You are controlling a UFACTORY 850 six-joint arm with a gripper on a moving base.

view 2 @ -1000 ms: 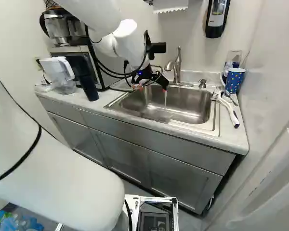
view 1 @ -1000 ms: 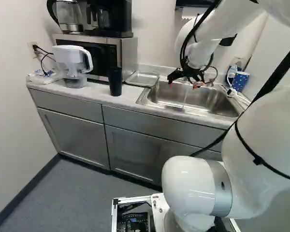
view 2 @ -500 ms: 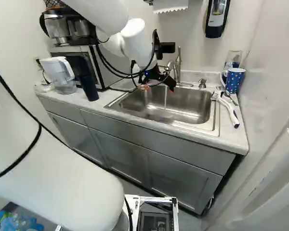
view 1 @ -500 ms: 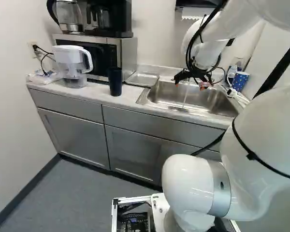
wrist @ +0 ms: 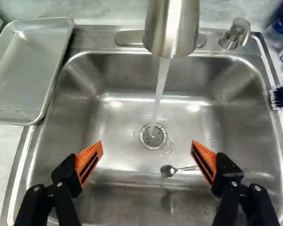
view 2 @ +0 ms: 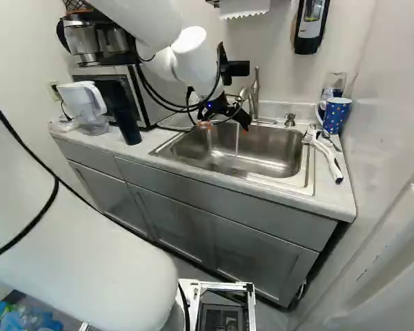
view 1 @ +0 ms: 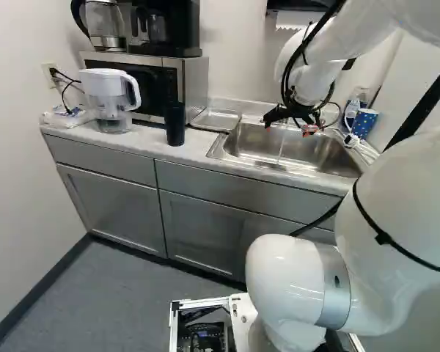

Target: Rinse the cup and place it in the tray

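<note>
Firstly, ordering runs left to right across the left base view, details added from the other views.

White-lidded clear plastic pitcher (view 1: 110, 95), white loop handle, upright on the pale mottled counter (view 2: 152, 141). Behind it, the microwave (view 1: 193, 77), brushed metal with a dark glossy front.

Dark tall cup (view 1: 174, 123): upright on the counter in front of the microwave, straight and slim, slightly wider at the mouth, smooth walls. Two cups are in view; cannot tell which is meant.

Tray (wrist: 28, 70): shallow, dull silver metal, rounded corners, rolled rim; lies beside the sink (wrist: 108, 155), one edge reaching over the sink's rim.

Sink: brushed steel, softly curved corners, round perforated drain (wrist: 153, 136). A small metal spoon (wrist: 168, 170) lies on its floor near the drain. Gripper (view 1: 287, 127) hangs above the basin, fingers spread wide, nothing in hold; orange pads (wrist: 90, 157) finely ribbed. Satin-metal faucet (wrist: 172, 28) pours a thin clear stream toward the drain.

Blue dotted cup (view 2: 336, 114): upright in the counter's far corner, multicoloured dots, flaring walls; a white loop handle shows beside it. In front, the brush (view 2: 331, 162), white handle with dark end.
</note>
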